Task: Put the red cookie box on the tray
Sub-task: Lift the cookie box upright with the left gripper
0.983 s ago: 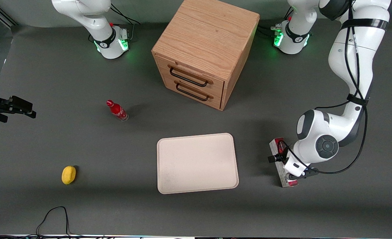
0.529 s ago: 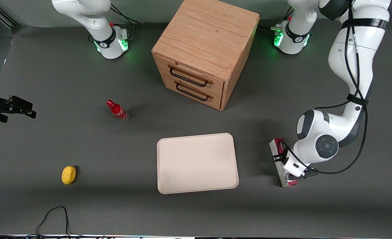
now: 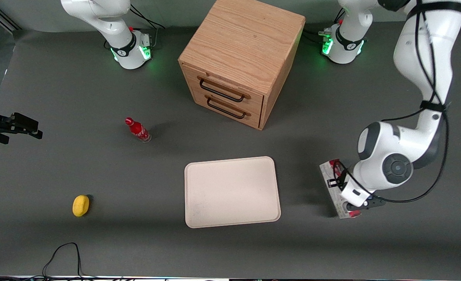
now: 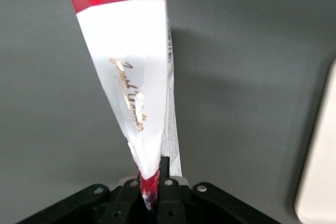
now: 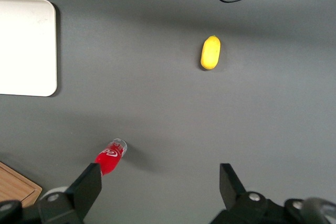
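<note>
Now the gripper (image 3: 345,192) has its jaws clamped on the red cookie box (image 3: 334,186), lifted and shifted slightly toward the working arm's end. The box hangs above the worktop (image 3: 97,168) beside the tray (image 3: 232,191), which has not moved.

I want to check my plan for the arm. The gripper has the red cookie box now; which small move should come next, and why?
Probably lift it straight up higher, before carrying it to the flat cream rectangular tray. The left gripper is shut on the long red and white cardboard cookie box, which seems lifted off the grey table, beside the tray toward the working arm's end. Nothing lies between them.
</note>
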Controlling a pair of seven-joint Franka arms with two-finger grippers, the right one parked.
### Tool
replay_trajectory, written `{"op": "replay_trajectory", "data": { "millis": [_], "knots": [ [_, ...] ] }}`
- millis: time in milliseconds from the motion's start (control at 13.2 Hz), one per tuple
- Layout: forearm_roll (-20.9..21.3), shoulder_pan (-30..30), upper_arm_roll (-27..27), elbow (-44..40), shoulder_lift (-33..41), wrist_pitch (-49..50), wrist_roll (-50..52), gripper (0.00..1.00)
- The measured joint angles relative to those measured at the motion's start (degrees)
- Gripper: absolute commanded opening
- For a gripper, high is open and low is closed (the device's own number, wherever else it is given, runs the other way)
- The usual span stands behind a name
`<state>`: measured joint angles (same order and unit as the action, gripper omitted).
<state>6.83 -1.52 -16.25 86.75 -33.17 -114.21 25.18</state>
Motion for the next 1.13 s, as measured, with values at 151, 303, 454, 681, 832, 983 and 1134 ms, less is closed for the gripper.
{"op": "replay_trajectory", "data": {
  "millis": [151,303,454,681,832,983,1134],
  "knots": [
    [-0.06,0.13,-0.59,-1.99,7.76,10.67,-0.22,0.00],
    [-1.71,0.33,-0.85,-5.77,14.05,21.90,-1.56,0.00],
    [-3.91,0.22,-0.46,-10.65,16.75,30.19,-3.81,0.00],
    [-4.72,-0.07,-0.22,-13.05,16.14,32.20,-6.11,0.00],
    [-5.56,0.63,-1.05,-14.18,14.59,31.78,-5.99,0.00],
    [-5.96,3.81,-1.69,-18.13,11.04,30.67,-2.01,0.00],
    [-5.90,9.49,-1.81,-24.20,4.61,29.20,5.79,0.00]
  ]
}}
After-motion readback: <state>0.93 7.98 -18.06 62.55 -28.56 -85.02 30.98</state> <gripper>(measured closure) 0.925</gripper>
